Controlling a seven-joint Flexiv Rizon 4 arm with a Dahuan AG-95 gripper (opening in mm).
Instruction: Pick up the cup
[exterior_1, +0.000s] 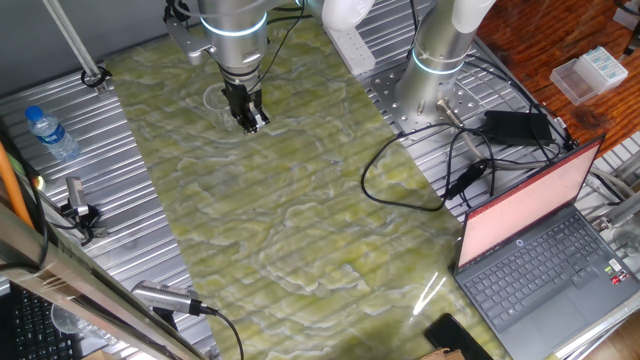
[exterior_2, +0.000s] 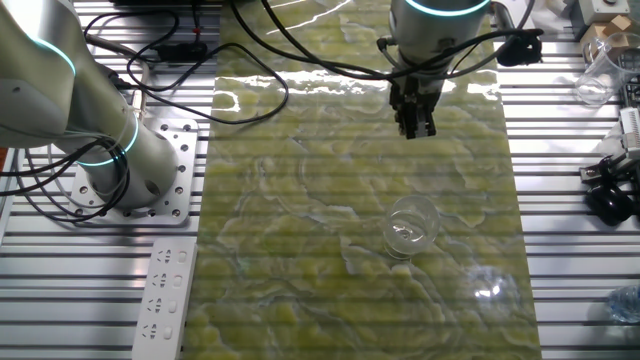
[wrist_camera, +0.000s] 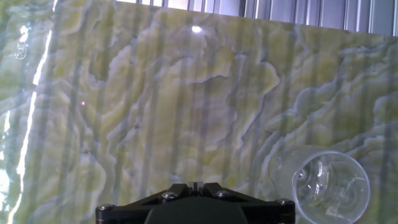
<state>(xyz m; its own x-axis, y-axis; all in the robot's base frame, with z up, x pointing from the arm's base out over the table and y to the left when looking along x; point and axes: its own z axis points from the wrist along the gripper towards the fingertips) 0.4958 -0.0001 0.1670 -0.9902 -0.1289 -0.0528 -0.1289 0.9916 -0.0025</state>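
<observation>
The cup (exterior_2: 410, 226) is a small clear tumbler standing upright on the green marbled mat (exterior_2: 300, 200). In the hand view it (wrist_camera: 329, 186) sits at the lower right, off to the side of the fingers. In one fixed view it (exterior_1: 216, 98) shows as a faint ring just left of and behind the gripper. My gripper (exterior_2: 415, 126) hangs above the mat, apart from the cup, with its jaws closed together and nothing between them. It also shows in both fixed views (exterior_1: 248, 118) and at the bottom edge of the hand view (wrist_camera: 195, 185).
A water bottle with a blue cap (exterior_1: 50, 133) stands on the metal table at the left. A second arm's base (exterior_1: 440, 62), black cables (exterior_1: 400, 175), a laptop (exterior_1: 540, 240) and a power strip (exterior_2: 165, 295) surround the mat.
</observation>
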